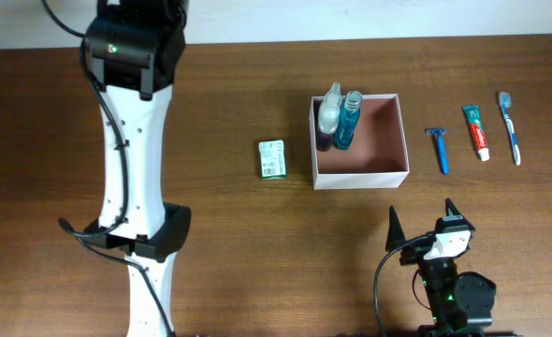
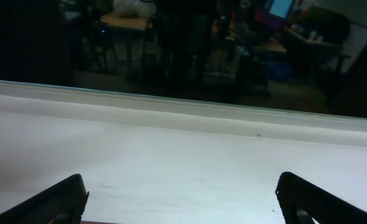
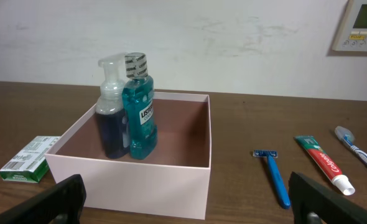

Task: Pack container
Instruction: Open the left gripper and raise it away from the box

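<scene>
Bottles stand touching in a corner of the container (image 3: 140, 186): mouthwash bottle (image 3: 140, 118) and pump bottle (image 3: 111, 127). The left gripper (image 2: 180, 199) and right gripper (image 1: 421, 217) are spread wide, empty.

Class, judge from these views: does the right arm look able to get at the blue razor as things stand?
Probably yes. The razor lies alone on bare table just beyond the open right gripper, apart from the container and the toothpaste, with nothing lying between.
</scene>
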Robot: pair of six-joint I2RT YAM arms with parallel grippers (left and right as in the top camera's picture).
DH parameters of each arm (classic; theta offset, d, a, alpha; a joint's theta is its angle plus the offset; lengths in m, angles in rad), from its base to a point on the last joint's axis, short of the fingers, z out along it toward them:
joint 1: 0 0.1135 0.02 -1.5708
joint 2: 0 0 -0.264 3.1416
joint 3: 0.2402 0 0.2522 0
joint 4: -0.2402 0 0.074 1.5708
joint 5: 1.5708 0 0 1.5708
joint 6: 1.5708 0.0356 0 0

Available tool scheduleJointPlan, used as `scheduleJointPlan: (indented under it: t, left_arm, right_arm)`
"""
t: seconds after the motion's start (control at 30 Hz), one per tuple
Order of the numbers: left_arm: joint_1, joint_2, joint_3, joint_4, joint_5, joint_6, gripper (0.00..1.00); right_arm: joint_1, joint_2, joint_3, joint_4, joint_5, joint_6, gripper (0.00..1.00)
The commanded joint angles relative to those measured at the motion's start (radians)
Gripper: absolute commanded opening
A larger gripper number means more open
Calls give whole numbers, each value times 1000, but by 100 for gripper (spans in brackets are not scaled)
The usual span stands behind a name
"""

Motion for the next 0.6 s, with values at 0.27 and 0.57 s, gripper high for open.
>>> scheduleJointPlan:
  t: [0.27, 0.57]
  left_arm:
    - [109, -10, 5, -28, -14, -3, 99]
    - [147, -10, 5, -47, -14, -3, 99]
  right_arm:
    - [9, -7, -5, -5, -9, 0, 99]
    - [9, -7, -5, -5, -9, 0, 99]
